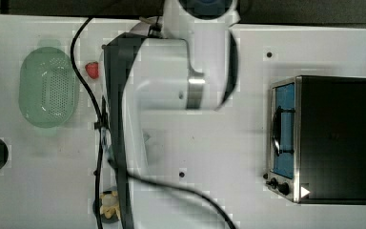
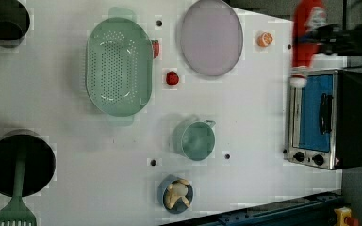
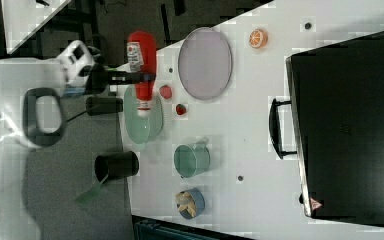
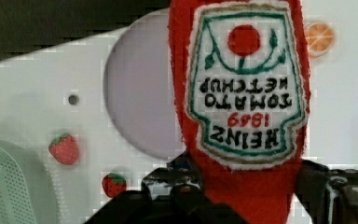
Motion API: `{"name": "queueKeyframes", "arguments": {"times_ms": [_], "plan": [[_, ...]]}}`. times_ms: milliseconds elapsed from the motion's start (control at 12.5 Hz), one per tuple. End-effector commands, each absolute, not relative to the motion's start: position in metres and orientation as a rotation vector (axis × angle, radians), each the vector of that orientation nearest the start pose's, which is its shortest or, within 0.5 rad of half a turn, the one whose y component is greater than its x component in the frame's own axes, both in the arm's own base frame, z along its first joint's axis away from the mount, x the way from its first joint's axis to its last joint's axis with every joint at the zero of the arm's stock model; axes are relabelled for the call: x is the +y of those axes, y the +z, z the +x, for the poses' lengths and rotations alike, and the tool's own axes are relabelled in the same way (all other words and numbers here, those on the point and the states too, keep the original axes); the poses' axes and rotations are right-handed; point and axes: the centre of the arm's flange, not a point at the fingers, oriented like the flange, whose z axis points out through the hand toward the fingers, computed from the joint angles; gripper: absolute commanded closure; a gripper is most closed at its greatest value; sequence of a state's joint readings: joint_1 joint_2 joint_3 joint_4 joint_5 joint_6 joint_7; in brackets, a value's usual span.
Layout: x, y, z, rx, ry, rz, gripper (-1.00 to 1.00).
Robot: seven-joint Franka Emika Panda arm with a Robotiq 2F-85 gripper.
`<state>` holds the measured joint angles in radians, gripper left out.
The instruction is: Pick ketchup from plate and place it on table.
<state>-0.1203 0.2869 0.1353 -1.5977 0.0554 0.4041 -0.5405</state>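
While hanging well above the pale lilac round plate (image 3: 205,62), the black pincer (image 3: 130,77) is clamping the plush red ketchup bottle (image 3: 142,67) across its upper body. Judging by its fuzzy fabric, it is handling light, soft, squashable; upper-body grip is suiting it over the white surface (image 3: 240,150).

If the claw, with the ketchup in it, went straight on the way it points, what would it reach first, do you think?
Probably the plate: in the wrist view it lies bare behind the ketchup the claw holds. Height above it is unclear.
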Motion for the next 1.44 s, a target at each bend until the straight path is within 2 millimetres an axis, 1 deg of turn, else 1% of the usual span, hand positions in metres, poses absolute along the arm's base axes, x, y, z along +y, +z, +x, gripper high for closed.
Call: {"name": "queueKeyframes", "arguments": {"times_ms": [80, 240, 320, 560, 720, 960, 1200, 1280, 1440], "plan": [[-0.048, 0.48, 0.634, 0.582, -0.006, -2.993, -0.16], [-0.063, 0.476, 0.611, 0.654, 0.061, -2.993, -0.16], [-0.066, 0.474, 0.601, 0.686, 0.068, -2.99, -0.16], [-0.059, 0.46, 0.572, 0.756, 0.079, -2.982, -0.16], [-0.05, 0.444, 0.554, 0.816, 0.071, -2.973, -0.16], [-0.036, 0.403, 0.531, 0.822, 0.061, -2.98, -0.16], [-0.031, 0.35, 0.508, 0.771, 0.035, -3.061, -0.16], [-0.03, 0.332, 0.5, 0.78, 0.03, -3.081, -0.16], [-0.027, 0.297, 0.487, 0.825, 0.079, -3.074, -0.16]]}}
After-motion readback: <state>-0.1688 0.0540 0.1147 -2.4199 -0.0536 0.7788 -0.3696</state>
